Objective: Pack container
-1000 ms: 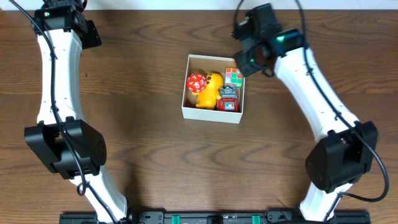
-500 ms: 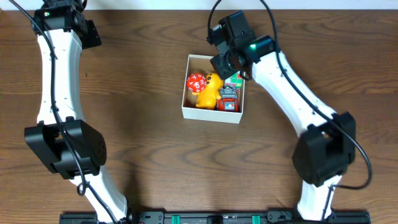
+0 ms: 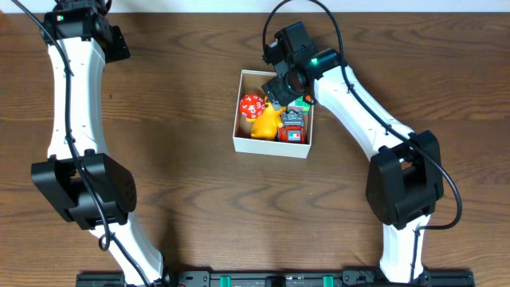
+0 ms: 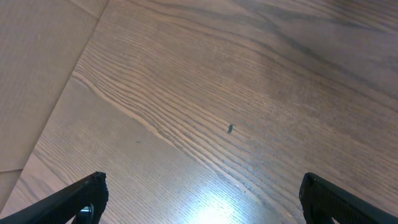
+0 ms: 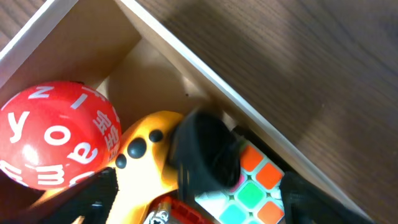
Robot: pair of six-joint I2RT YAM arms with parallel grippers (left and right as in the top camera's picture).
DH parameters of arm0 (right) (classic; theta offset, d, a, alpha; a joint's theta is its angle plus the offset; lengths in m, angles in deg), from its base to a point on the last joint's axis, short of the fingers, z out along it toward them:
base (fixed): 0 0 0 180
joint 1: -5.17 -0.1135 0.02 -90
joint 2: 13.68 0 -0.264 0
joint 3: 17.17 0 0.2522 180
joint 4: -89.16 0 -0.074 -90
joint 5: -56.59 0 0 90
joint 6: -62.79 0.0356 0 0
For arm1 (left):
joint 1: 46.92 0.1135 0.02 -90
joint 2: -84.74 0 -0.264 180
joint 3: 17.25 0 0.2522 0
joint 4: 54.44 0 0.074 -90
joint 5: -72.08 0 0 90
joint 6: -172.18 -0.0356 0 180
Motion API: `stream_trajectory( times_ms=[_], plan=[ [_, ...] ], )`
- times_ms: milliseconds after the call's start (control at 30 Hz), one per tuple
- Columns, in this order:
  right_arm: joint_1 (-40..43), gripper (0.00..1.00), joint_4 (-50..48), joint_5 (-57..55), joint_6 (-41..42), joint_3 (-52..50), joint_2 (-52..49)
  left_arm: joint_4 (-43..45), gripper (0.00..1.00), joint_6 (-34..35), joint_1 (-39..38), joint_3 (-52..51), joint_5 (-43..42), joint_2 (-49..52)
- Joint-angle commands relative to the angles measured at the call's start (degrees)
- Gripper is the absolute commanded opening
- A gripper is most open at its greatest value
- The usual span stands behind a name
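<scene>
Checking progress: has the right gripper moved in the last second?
Yes. The right gripper came in from outside the container's corner and is now over its inside.

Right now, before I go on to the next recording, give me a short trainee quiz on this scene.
1. True or false: the left pincer is shut on a toy.
2. What colour is the lettered ball in the container? A blue, B red, C green.
3. Fill in: the right pincer hangs open above the ____.
Key: 1 false, it is open over bare wood; 2 B; 3 container.
</scene>
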Motion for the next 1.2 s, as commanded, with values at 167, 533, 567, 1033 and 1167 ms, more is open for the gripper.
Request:
stream_trajectory(
  times_ms=[167, 533, 567, 1033, 1167],
  plan=[
    [-0.39, 0.98, 2.19, -0.07, 1.51, 3.52, 1.70, -0.15, 0.98, 0.31, 0.04, 0.87, 1.14, -0.22],
    [8.37, 0.99, 9.88, -6.91, 4.81, 18.25, 10.38, -0.17, 0.98, 0.31, 0.04, 0.87, 1.14, -0.22],
    [10.01, 0.99, 9.53, -6.91, 4.79, 18.88, 11.61, -0.17, 0.98, 0.31, 0.04, 0.87, 1.14, -0.22],
    [27.08, 0.99, 10.32, -9.44, 4.76, 19.04, 20.87, -0.15, 0.98, 0.31, 0.04, 0.87, 1.14, -0.22],
    [29.24, 0.99, 10.32, -9.44, 4.76, 19.02, 20.98, -0.15, 0.98, 0.31, 0.04, 0.87, 1.14, -0.22]
  ],
)
